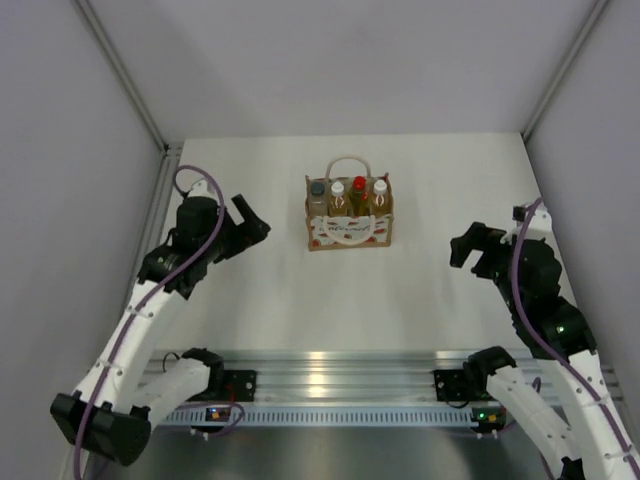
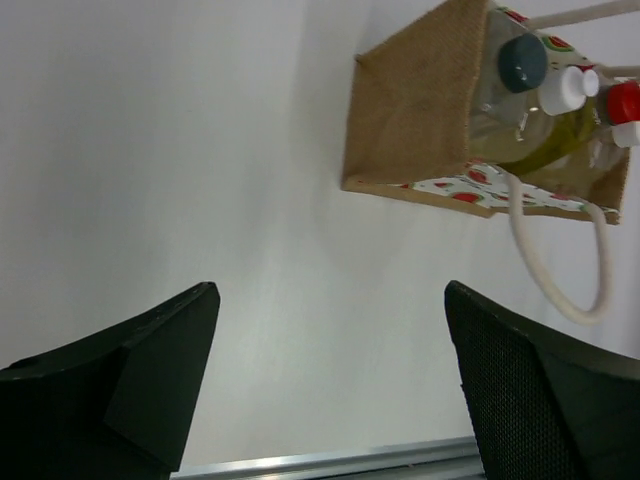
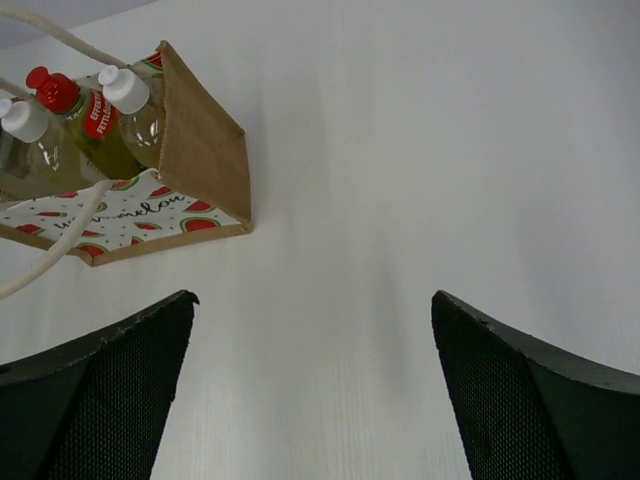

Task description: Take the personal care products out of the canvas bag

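Bottles (image 1: 359, 197), all four, stand upright inside the bag (image 1: 348, 235) on the counter (image 1: 300, 300). The left fingers (image 2: 150, 380) and right fingers (image 3: 530, 390) hang wide open and empty, well apart from the bag on either side.

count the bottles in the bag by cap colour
grey-cap bottle: 1
white-cap bottles: 2
red-cap bottle: 1
total: 4, all standing in the bag
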Tool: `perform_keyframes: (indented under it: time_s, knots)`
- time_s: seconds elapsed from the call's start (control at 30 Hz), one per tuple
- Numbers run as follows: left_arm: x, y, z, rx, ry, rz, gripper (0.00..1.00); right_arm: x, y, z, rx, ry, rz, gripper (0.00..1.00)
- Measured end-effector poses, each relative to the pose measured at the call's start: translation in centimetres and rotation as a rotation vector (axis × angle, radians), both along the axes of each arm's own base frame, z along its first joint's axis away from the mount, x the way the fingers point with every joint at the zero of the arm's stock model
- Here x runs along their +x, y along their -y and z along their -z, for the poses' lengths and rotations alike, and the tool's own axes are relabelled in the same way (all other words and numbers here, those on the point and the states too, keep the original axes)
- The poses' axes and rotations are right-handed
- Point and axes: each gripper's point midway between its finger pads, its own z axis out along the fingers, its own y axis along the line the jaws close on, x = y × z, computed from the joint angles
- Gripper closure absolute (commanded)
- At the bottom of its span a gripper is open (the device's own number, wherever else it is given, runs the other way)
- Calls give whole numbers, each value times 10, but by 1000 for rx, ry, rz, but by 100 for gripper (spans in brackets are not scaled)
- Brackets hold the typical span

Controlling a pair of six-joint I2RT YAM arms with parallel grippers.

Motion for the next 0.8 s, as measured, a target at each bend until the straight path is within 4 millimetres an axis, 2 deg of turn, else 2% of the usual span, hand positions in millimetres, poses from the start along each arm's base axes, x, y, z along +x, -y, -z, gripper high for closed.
perform_keyframes:
  time_s: [0.07,0.1,0.17,0.23,0.33,0.43,0.67,0.7,0.8]
  knots:
    - [15,27,2,-53,-30,41,2,-2,-1,-2,8,9,-8,1]
    - [21,43,4,-69,-44,66,5,-2,-2,-3,12,13,-13,1]
    - [29,77,3,-79,-56,112,15,-4,-4,-5,24,21,-26,0]
    - [34,106,1,-90,-58,146,30,-7,-5,-7,33,32,-35,1]
    - [49,134,-3,-97,-42,138,32,-10,-6,-10,42,48,-45,1]
    - [61,137,4,-78,-35,68,32,-12,-8,-13,51,60,-60,0]
    - [79,122,14,-65,-23,-100,37,-14,-13,-12,61,60,-85,1]
    - [81,122,17,-66,-26,-119,44,-14,-13,-12,63,59,-84,0]
    - [91,125,28,-63,-44,-160,52,-15,-14,-12,69,59,-86,1]
